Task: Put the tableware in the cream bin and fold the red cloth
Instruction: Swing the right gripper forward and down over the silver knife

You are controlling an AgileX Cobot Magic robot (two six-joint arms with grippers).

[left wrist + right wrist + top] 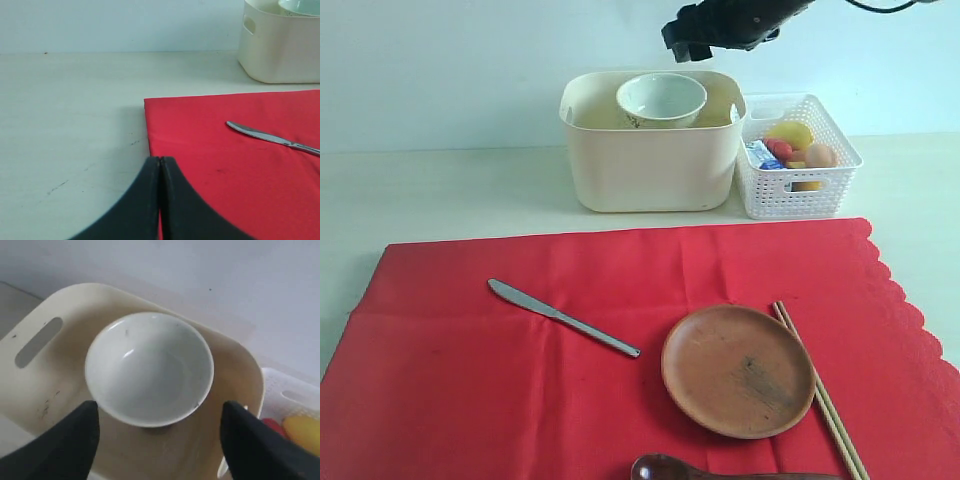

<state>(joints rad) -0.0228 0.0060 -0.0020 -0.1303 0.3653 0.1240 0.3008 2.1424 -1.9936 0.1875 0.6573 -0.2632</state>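
In the upper middle of the exterior view the pale bowl (661, 98) is inside the cream bin (650, 170), its rim riding level with the bin's wall. It may rest on something beneath, though that is hidden. The right gripper (692, 48) hangs directly above it with its fingers (75, 440) spread wide on either side of the bowl and clear of it, holding nothing, which I read as an approach from above to grasp the bowl. The left gripper (160, 170) is shut, its pads pressed together with nothing between them, well above the level of the red cloth (470, 380). The cloth lies flat and unfolded across the lower frame, sensibly so, since the knife (560, 317), brown plate (737, 370), chopsticks (820, 390) and dark spoon (665, 468) (only partly in frame) lie on it.
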